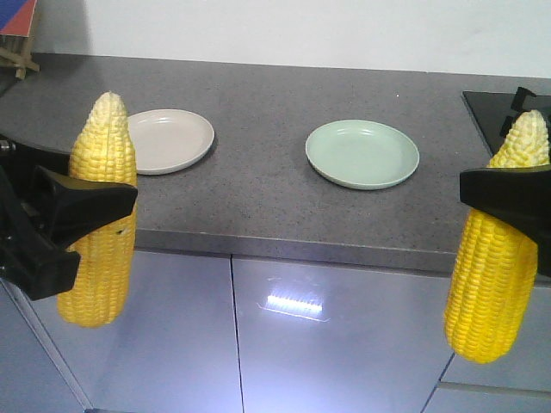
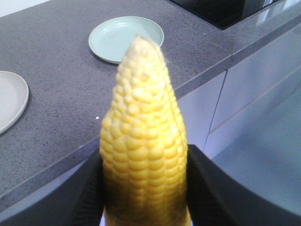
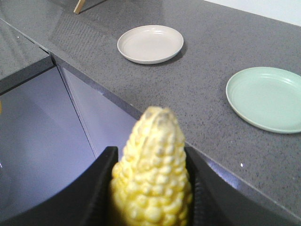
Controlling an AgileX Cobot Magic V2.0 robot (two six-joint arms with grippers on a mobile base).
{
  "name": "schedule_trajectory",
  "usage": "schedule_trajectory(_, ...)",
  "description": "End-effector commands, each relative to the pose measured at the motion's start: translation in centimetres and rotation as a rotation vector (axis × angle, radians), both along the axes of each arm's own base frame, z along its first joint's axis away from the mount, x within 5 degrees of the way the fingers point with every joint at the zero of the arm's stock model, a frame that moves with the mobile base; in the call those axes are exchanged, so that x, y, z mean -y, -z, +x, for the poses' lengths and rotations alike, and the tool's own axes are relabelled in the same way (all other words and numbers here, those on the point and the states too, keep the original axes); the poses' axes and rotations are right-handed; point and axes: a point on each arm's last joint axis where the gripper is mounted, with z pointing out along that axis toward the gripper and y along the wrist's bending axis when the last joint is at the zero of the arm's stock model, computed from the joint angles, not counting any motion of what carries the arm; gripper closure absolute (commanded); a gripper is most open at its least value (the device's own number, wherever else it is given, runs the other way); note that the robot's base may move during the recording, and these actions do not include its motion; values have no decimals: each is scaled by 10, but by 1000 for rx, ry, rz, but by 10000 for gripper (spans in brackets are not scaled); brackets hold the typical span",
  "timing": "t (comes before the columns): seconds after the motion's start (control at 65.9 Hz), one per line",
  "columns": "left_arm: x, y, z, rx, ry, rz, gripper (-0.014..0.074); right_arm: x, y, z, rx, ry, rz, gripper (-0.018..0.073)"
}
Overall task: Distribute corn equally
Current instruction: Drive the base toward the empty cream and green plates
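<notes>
1. Exterior front-facing view: the black left tool (image 1: 96,211) is clamped around the middle of the left cob (image 1: 102,142), a whole husked ear of corn with bright yellow kernels in rows and a paler tip. The cob stands upright, tip up, in the air in front of the glossy grey cabinet fronts (image 1: 284,344). The black right tool (image 1: 508,194) is clamped on the right cob (image 1: 491,284), an ear of the same kind, held tip up and slightly tilted. Both cobs hang off the speckled dark grey stone desk (image 1: 258,181), before its front edge. On the desk lie a round pale beige plate (image 1: 168,140) and a round pale green plate (image 1: 362,153), well apart. A black hob (image 1: 495,116) sits at the desk's far right.

2. Left wrist-mounted view: the left cob (image 2: 143,141) fills the middle, pinched between two black fingers (image 2: 75,197) that press on its sides. Beyond its tip lies the green plate (image 2: 124,37), and the beige plate (image 2: 9,99) is cut by the left edge.

3. Right wrist-mounted view: the right cob (image 3: 153,179) rises between two black fingers (image 3: 94,188) closed against it. The beige plate (image 3: 150,44) and the green plate (image 3: 268,99) lie on the desk beyond.
</notes>
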Motion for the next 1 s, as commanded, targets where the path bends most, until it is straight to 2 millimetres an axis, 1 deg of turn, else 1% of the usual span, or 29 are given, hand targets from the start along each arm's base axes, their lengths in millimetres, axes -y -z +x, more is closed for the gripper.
schedule_trajectory(0.0, 0, -14, 0, 69, -9, -69, 346, 1, -13, 0, 74, 28, 43, 391)
schedule_trajectory(0.986, 0, -14, 0, 69, -9, -69, 346, 1, -13, 0, 74, 28, 43, 391)
